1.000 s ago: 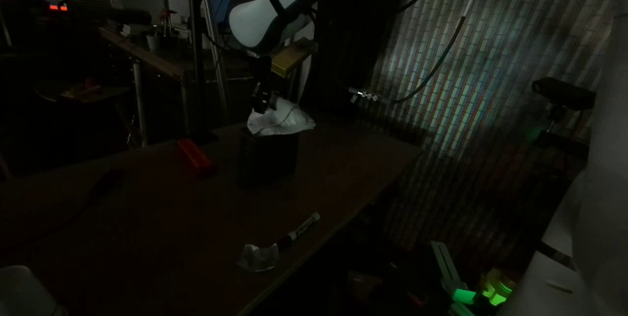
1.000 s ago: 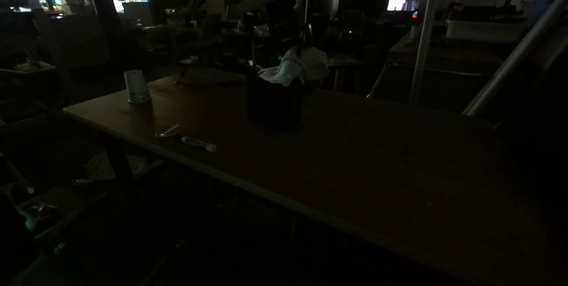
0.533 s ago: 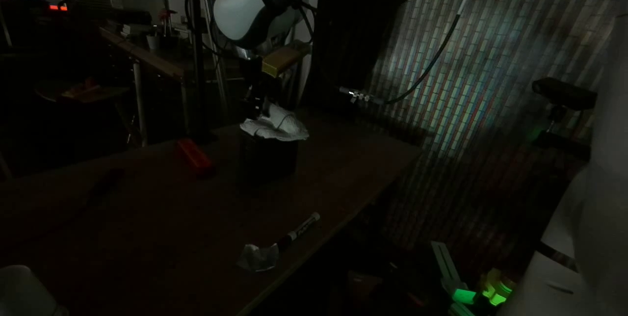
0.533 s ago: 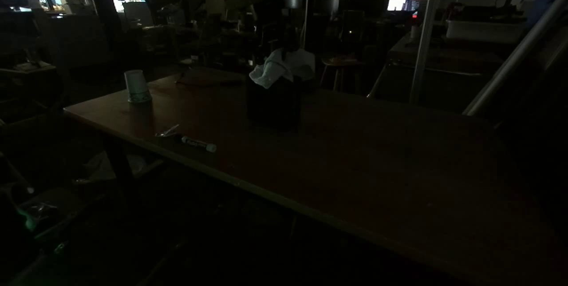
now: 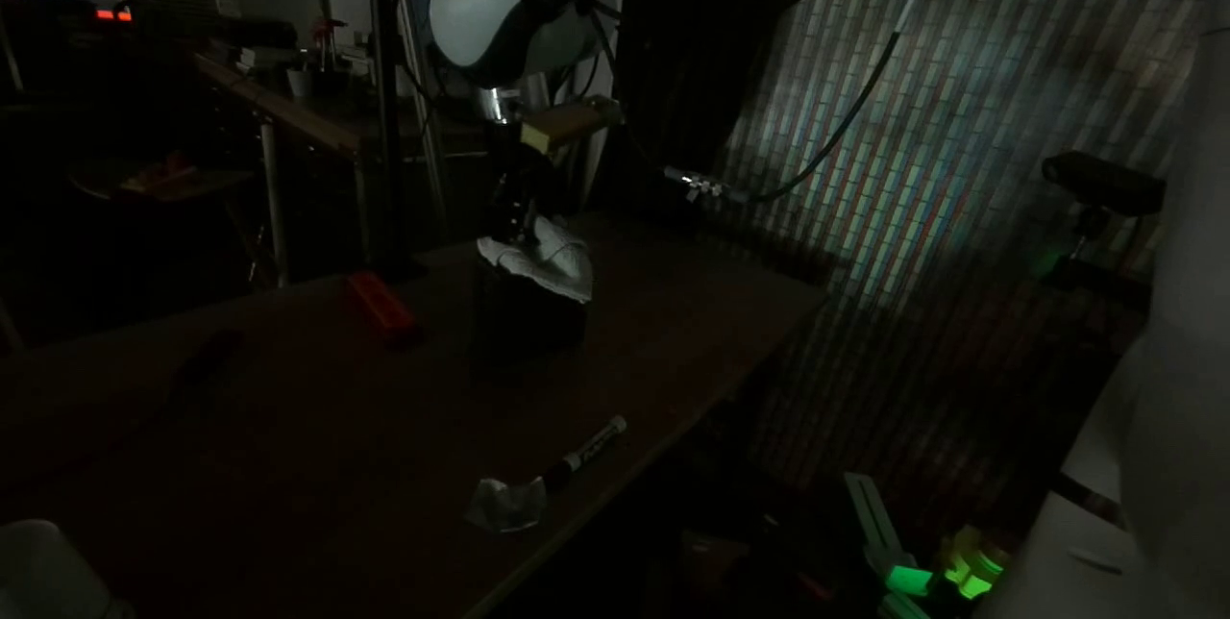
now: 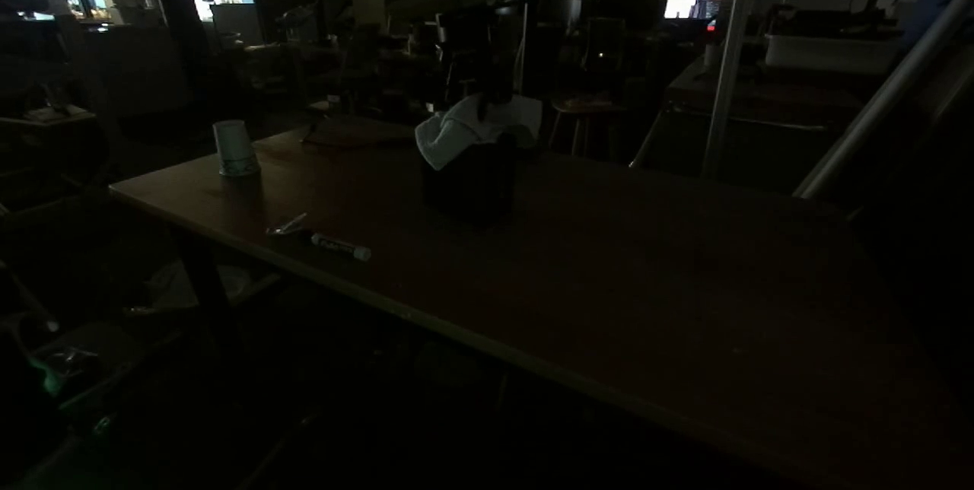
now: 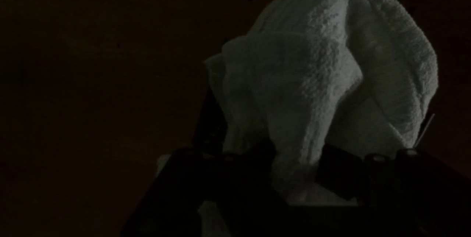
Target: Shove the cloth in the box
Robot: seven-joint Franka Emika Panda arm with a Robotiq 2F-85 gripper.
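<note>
The dim wooden table (image 6: pixel 647 269) is occupied by a black box (image 5: pixel 528 331), with a red bar (image 5: pixel 382 308) laid near it. Near one edge a marker (image 5: pixel 588 451) is placed — a crumpled clear wrapper (image 5: pixel 506 505) just beside its dark end — and toward one end a cup (image 6: pixel 237 147) is stood upside down.

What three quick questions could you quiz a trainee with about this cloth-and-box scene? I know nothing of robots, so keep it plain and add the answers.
1. Pick one: in an exterior view, the long item to the picture-left of the dark box looks (a) green, (b) red, (c) white.
2. Yes or no: is the cloth wholly inside the box?
3. In the wrist view, what runs between the fingers of the end effector, the grasping part?

Key
1: b.
2: No; in both exterior views it is draped over the top and hangs partly outside.
3: A fold of the cloth.
</note>
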